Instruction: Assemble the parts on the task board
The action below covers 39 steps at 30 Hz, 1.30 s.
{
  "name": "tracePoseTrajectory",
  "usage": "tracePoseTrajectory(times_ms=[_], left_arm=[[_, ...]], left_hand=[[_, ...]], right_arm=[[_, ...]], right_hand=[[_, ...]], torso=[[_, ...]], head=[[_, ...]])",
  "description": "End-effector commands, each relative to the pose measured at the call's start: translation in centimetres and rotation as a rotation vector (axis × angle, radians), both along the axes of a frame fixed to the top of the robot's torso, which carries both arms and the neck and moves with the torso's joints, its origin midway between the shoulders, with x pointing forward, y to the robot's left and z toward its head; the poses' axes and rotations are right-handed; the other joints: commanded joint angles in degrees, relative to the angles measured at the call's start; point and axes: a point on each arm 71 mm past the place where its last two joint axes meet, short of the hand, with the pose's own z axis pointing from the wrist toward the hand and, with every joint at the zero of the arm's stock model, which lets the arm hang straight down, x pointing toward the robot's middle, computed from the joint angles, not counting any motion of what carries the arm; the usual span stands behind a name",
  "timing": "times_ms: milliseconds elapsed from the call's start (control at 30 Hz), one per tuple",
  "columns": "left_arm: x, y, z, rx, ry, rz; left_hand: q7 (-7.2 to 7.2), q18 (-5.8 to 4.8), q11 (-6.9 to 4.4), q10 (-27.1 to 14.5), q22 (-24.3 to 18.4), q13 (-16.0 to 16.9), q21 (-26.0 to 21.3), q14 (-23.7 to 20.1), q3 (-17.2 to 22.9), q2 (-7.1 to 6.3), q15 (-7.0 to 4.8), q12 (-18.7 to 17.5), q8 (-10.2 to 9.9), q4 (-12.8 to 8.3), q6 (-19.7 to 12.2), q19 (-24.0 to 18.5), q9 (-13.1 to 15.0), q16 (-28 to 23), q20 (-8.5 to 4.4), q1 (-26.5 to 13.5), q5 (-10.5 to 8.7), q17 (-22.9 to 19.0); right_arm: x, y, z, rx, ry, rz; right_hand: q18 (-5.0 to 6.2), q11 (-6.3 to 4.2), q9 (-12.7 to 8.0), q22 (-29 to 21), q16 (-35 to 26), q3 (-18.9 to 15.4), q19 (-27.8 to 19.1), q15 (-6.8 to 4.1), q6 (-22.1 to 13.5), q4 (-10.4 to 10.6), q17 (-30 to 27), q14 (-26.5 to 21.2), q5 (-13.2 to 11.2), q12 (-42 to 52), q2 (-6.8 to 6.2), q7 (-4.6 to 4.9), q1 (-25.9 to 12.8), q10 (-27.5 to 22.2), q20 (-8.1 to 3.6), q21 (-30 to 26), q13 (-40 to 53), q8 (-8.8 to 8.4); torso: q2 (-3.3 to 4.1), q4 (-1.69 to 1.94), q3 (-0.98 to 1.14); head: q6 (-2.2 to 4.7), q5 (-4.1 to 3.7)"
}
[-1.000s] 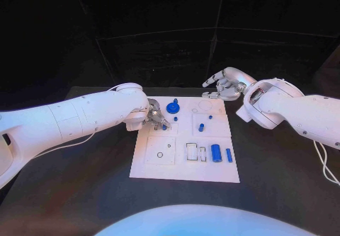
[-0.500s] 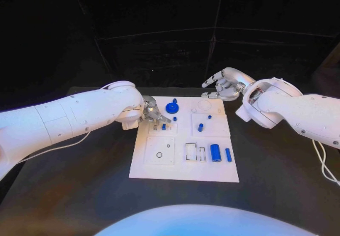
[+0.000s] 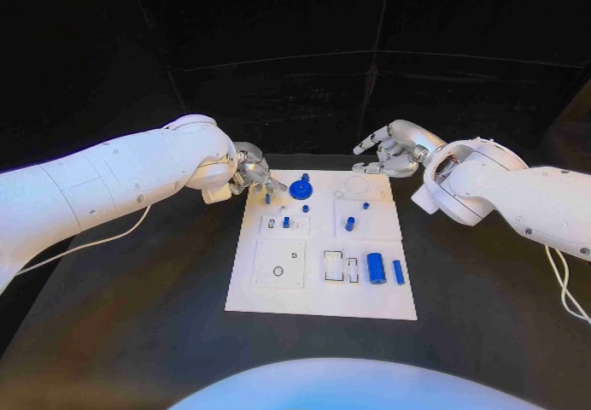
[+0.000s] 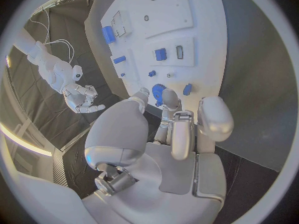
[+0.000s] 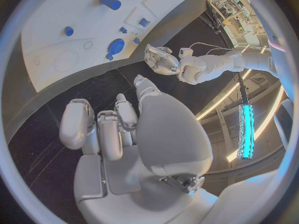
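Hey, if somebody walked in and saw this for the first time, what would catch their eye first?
Most likely the white task board in the middle of the black table, dotted with small blue parts, the biggest a blue cylinder toward its near right corner. Next, the two silver hands: the left hand at the board's far left corner, the right hand raised beyond its far right corner.

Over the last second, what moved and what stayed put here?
The left hand pulled back from the small blue part in its slot toward the far left corner of the white task board; whether it carries anything is unclear. The right hand, the blue round knob and the other blue pieces stayed put.
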Motion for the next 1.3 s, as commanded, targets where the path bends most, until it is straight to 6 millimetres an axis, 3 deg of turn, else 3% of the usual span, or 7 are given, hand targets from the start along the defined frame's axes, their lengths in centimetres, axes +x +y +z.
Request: tracePoseTrajectory(times_ms=[33, 233, 500, 767, 1167, 1300], left_arm=[[0.3, 0.1, -0.3, 0.025, 0.078, -0.032], [1.3, 0.7, -0.8, 0.079, 0.107, -0.014], [2.3, 1.0, -1.5, 0.121, 0.109, -0.005], [3.0, 1.3, -1.6, 0.114, 0.092, 0.010], [3.3, 0.6, -1.8, 0.130, 0.105, -0.010], [3.5, 0.3, -2.0, 0.148, 0.099, -0.019]], left_hand=[[0.26, 0.56, 0.33, -0.22, -0.25, -0.34, -0.47, 4.71, -0.73, 0.61, 0.60, -0.05, -0.44, 0.34, -0.24, -0.09, -0.37, -0.30, 0.52, -0.17, -0.03, 10.04], [0.36, 0.55, 0.46, -0.32, -0.16, -0.33, -0.50, 4.76, -1.63, 0.84, 0.71, 0.08, -0.79, 0.97, -0.23, -0.02, -0.80, -0.18, 0.63, -0.38, -0.04, 10.25], [0.27, 0.31, 0.40, 0.66, 1.25, 1.22, 0.32, 4.97, -2.38, 1.19, 0.72, 1.19, -0.80, 1.29, 0.43, 0.49, -1.11, 0.28, 0.70, -0.10, -0.04, 11.04], [-1.03, -0.11, -0.68, 4.62, 4.03, 7.37, 2.02, 5.40, -4.86, 2.03, -0.10, 5.41, 1.67, 2.07, 3.80, 1.53, -0.23, 1.29, 0.08, 0.90, -0.05, 12.73], [-1.09, -0.21, -0.78, 4.45, 4.49, 7.22, 2.30, 5.46, -5.85, 1.93, -0.24, 5.45, 1.73, 2.27, 3.37, 1.64, -0.08, 1.44, -0.11, 1.15, -0.04, 12.99], [-0.54, -0.26, -0.37, 3.91, 4.59, 6.76, 2.35, 5.54, -6.82, 2.24, 0.02, 5.27, 0.32, 2.09, 1.66, 1.60, -0.66, 1.66, -0.02, 2.20, -0.04, 13.38]], right_arm=[[0.0, 0.2, 0.1, -0.003, 0.001, 0.010], [0.0, 0.4, 0.1, -0.003, 0.001, 0.014], [0.0, 0.5, 0.1, 0.000, -0.002, 0.018], [0.0, 0.6, 0.1, 0.000, -0.002, 0.019], [0.0, 0.8, 0.0, 0.000, 0.000, 0.023], [0.1, 0.8, 0.0, 0.000, 0.001, 0.025]], right_hand=[[0.06, -0.01, -0.10, -0.06, -0.32, -0.52, -0.35, -0.14, 0.24, 0.14, 6.28, 4.04, 0.10, -0.08, 0.48, -0.02, -0.33, -0.17, -0.04, -0.22, -0.07, 0.41], [0.06, 0.00, -0.11, -0.08, -0.33, -0.56, -0.36, -0.14, 0.23, 0.17, 6.28, 4.04, 0.00, -0.08, 0.50, -0.02, -0.40, -0.18, -0.05, -0.24, -0.08, 0.42], [0.07, -0.01, -0.11, -0.12, -0.33, -0.55, -0.38, -0.14, 0.22, 0.18, 6.27, 4.04, 0.02, -0.09, 0.54, -0.02, -0.40, -0.19, -0.04, -0.26, -0.10, 0.43], [0.07, -0.01, -0.11, -0.12, -0.33, -0.55, -0.38, -0.14, 0.22, 0.18, 6.27, 4.04, 0.02, -0.09, 0.54, -0.02, -0.40, -0.19, -0.04, -0.26, -0.10, 0.43], [0.07, -0.01, -0.11, -0.12, -0.33, -0.55, -0.38, -0.14, 0.22, 0.18, 6.27, 4.04, 0.02, -0.09, 0.54, -0.02, -0.40, -0.19, -0.04, -0.26, -0.10, 0.43], [0.07, -0.01, -0.12, -0.11, -0.31, -0.55, -0.37, -0.14, 0.21, 0.23, 6.34, 4.05, 0.03, 0.01, 0.70, -0.01, -0.46, -0.14, -0.05, -0.27, -0.01, 0.46]], torso=[[0.10, -0.20, 0.03], [0.23, -0.33, -0.05], [0.18, -0.29, 0.03], [0.19, -0.31, 0.00], [0.14, -0.16, -0.01], [0.14, -0.25, 0.01]], head=[[0.30, 0.46], [0.47, 0.56], [0.38, 0.70], [0.45, 0.65], [0.26, 0.50], [0.24, 0.64]])
